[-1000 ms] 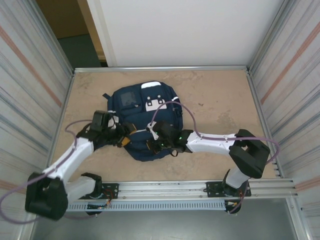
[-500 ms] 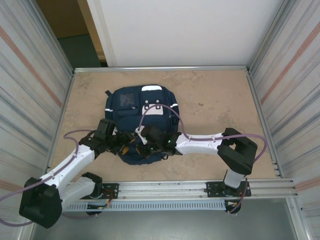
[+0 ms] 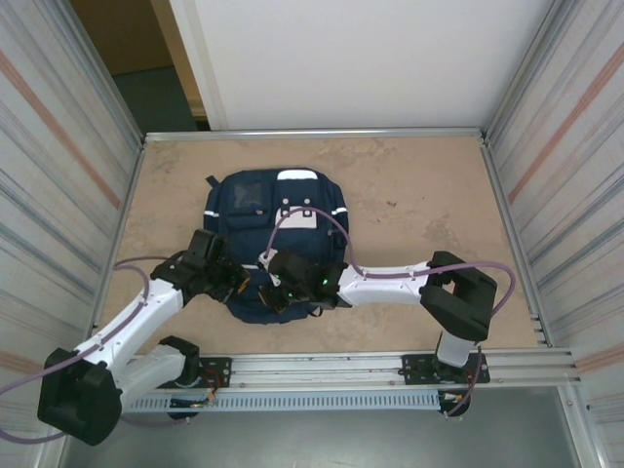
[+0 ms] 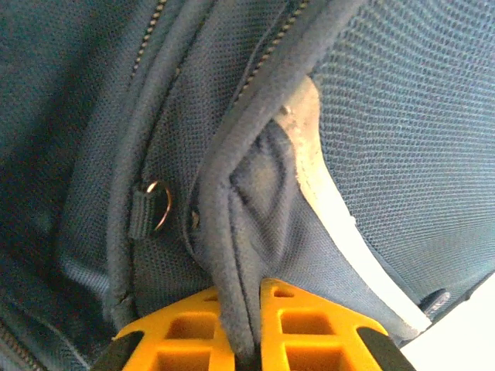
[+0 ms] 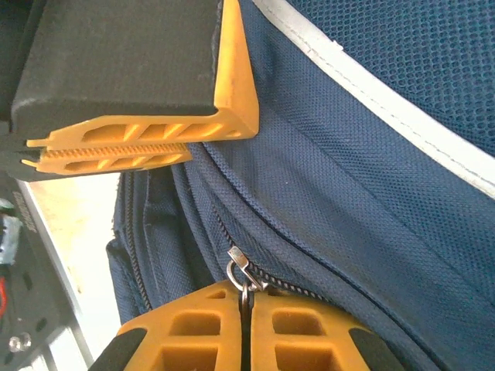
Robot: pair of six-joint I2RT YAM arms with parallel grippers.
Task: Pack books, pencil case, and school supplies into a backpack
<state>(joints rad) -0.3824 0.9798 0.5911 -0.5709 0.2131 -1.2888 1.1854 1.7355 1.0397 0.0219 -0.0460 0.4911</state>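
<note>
Seemingly we are zipping up: on the desk, our left end effector pinches the backpack by its piped seam, our right end effector clamps the zipper pull, contents hidden from us.

Backpack navy woven fabric w/ white stripes + white/grey patches, zip pull silver. Fingers yellow-orange w/ black backs. Arms white & black, cables purple, table tan, dark specks.
</note>
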